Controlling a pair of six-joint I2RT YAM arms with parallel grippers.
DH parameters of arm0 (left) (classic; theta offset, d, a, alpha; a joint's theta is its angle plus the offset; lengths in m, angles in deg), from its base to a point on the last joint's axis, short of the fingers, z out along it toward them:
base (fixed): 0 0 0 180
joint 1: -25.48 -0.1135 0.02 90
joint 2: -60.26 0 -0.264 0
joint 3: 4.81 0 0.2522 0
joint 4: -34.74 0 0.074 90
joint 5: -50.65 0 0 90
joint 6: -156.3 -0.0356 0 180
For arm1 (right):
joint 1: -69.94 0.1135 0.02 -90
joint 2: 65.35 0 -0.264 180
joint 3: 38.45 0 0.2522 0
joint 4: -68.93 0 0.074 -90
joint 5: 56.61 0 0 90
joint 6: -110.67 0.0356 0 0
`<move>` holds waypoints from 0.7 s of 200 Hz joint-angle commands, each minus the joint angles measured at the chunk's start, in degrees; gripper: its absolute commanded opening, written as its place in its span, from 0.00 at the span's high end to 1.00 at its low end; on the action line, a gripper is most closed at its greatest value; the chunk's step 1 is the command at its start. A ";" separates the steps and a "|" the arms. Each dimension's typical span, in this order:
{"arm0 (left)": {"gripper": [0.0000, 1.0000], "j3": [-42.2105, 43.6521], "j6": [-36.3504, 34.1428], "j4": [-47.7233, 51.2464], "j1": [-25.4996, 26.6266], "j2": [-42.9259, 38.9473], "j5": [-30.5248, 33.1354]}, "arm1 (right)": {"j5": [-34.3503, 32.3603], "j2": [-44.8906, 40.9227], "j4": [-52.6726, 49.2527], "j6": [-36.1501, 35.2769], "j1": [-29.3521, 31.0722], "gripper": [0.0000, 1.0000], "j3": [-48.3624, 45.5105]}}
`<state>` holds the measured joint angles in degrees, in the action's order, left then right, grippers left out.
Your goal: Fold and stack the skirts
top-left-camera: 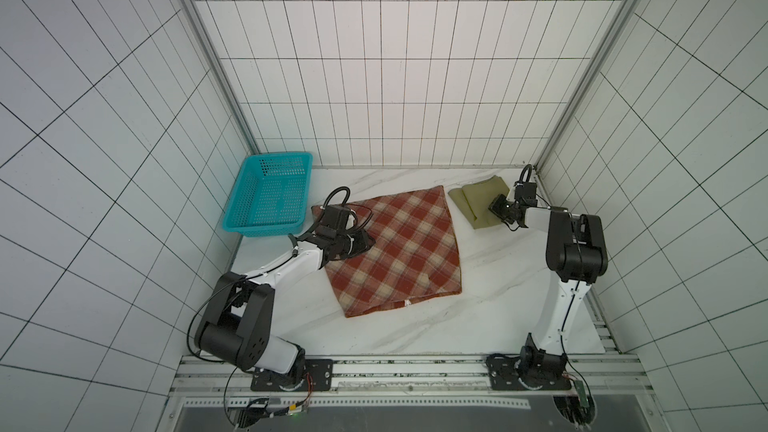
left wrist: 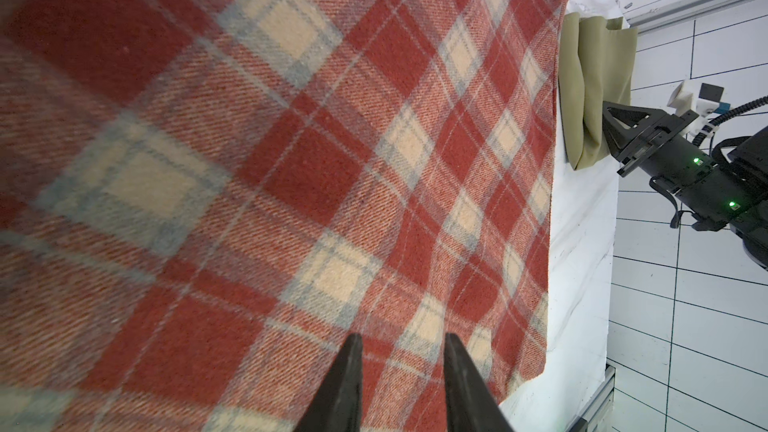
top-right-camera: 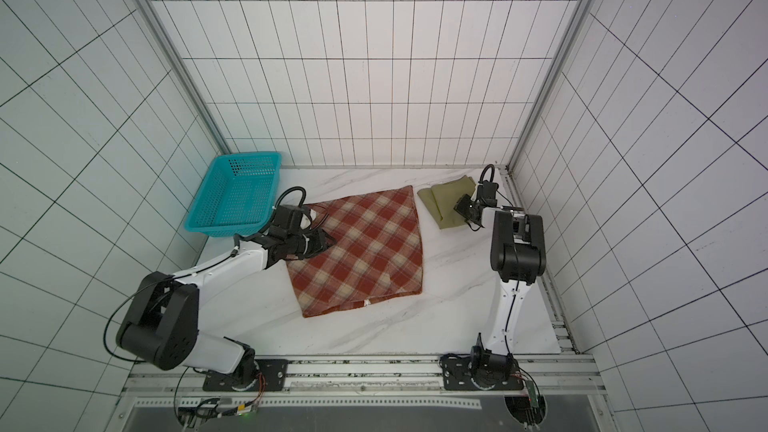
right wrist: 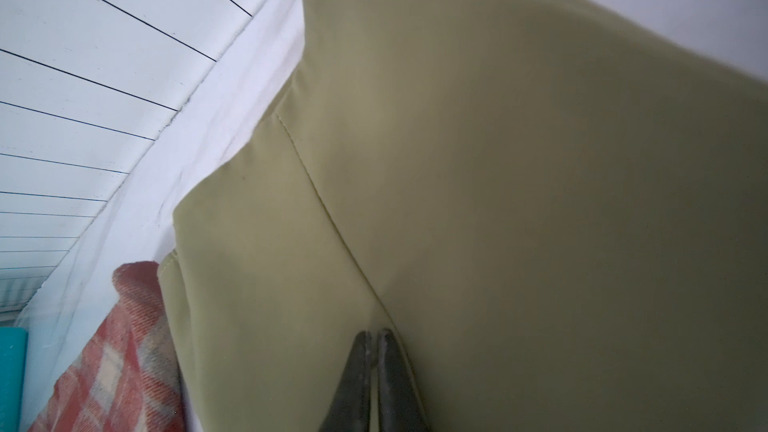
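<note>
Plaid skirt (top-left-camera: 399, 247) lies spread flat mid-frame in both top views, left gripper (left wrist: 401, 340) over its left part, fingers partly apart, gripping nothing. Olive skirt (top-left-camera: 478, 201) sits folded just right of it; right gripper (right wrist: 376, 332) over it, fingers closed together.

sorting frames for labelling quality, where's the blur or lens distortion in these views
In both top views the white grid-lined walls bow slightly from wide-angle distortion, light even, shadows soft; in the left wrist view the red-and-cream plaid skirt blurs nearest the lens, weave sharp farther off; in the right wrist view the olive-khaki smooth cloth skirt is mostly soft.
</note>
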<state>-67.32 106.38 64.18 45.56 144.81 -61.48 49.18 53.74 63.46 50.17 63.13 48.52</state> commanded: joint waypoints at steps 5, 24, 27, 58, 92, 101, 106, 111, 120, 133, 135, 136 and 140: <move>0.67 -0.56 0.20 -0.30 -0.29 -0.72 0.67 | -1.75 -6.86 -0.50 -2.27 3.13 0.91 -1.31; 0.67 -0.48 0.27 -0.69 -0.30 -0.71 0.36 | -1.64 -8.15 -1.71 -3.28 5.48 0.90 -0.79; 0.67 -0.51 0.27 -0.75 -0.29 -0.71 0.36 | -1.56 -8.06 -1.86 -3.36 5.88 0.90 -0.59; 0.68 -0.38 0.37 -1.07 -0.27 -0.77 0.16 | 0.27 -4.64 -2.40 -3.25 8.91 0.90 1.92; 0.68 -0.07 0.27 -0.92 -0.34 -0.97 0.41 | 1.35 1.02 -3.45 -3.30 11.43 0.90 6.89; 0.68 0.06 0.27 -0.95 -0.47 -0.97 0.45 | 1.32 2.48 -3.68 -3.26 11.88 0.91 8.04; 0.68 0.09 0.26 -1.00 -0.55 -0.97 0.47 | 1.26 3.14 -3.73 -3.17 12.08 0.91 8.65; 0.68 0.12 0.29 -1.00 -0.56 -0.93 0.51 | 1.26 3.85 -3.80 -3.05 12.27 0.91 9.17; 0.68 0.15 0.33 -1.00 -0.56 -0.80 0.37 | 1.35 5.05 -3.99 -2.87 12.44 0.91 10.14; 0.68 0.15 0.35 -0.98 -0.65 -0.65 0.40 | 1.17 6.34 -4.24 -2.37 12.62 0.91 11.10; 0.68 0.15 0.35 -0.96 -0.65 -0.62 0.39 | 1.17 6.53 -4.18 -2.30 12.61 0.91 11.28; 0.68 0.15 0.31 -0.94 -0.70 -0.58 0.36 | 1.17 6.61 -4.13 -2.28 12.61 0.91 11.31; 0.68 0.15 0.33 -0.93 -0.74 -0.53 0.41 | 1.05 6.86 -4.10 -2.19 12.63 0.91 11.61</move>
<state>-67.30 106.40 64.07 45.23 144.81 -61.48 50.20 58.48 61.23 47.48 75.22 53.90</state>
